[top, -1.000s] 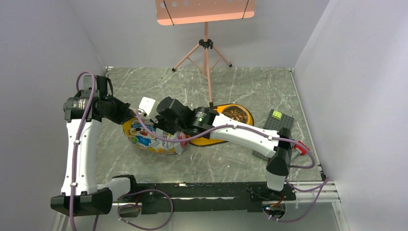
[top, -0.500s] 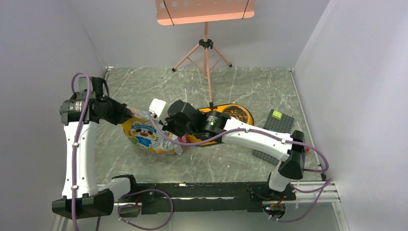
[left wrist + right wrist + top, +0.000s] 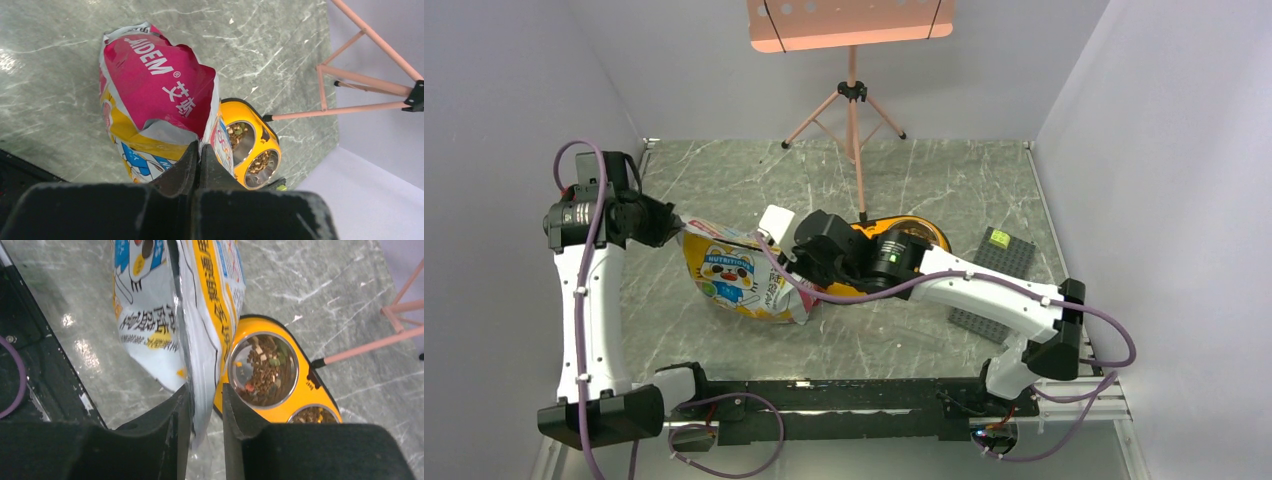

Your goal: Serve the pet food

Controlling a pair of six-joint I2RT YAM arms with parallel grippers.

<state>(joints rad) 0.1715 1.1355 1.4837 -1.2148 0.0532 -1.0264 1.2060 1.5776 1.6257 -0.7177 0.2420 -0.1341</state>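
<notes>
Landmark: the yellow plastic double-bowl feeder (image 3: 300, 399), mid-table.

- The crinkly white-and-yellow bag (image 3: 739, 285), cartoon cat print, magenta side panels, stands upright just beside the feeder on its left-arm side. A magenta side faces away from the feeder. The top edge, presumably the mouth, is up between both grippers and overlaps the near bowl's rim in the right wrist view. Reads as a hold to close the bag: bottom down, top edge between the grippers.
- The left gripper (image 3: 197, 152) has its fingers pressed together on a corner of the bag's top edge, at the end far from the feeder. This is what holds that corner up.
- The right gripper (image 3: 205, 400) has one finger on either side of the bag's top edge, right beside the feeder. A sliver of gap shows on one side, so it is not pinching, only steering.
- The small brown kibble (image 3: 262, 370), with a few green, red and cream bits, lies in the feeder's steel bowls. None is seen falling. Anything inside the bag is hidden.

Counts:
- bag: 1
- feeder: 1
- bowls: 2, both holding kibble
- grippers: 2, both at the bag
- pink tripod stand (image 3: 852, 90): 1, behind the feeder
- black gridded block (image 3: 999, 262) with yellow-green tag: 1, well apart on the feeder's right-arm side
</notes>
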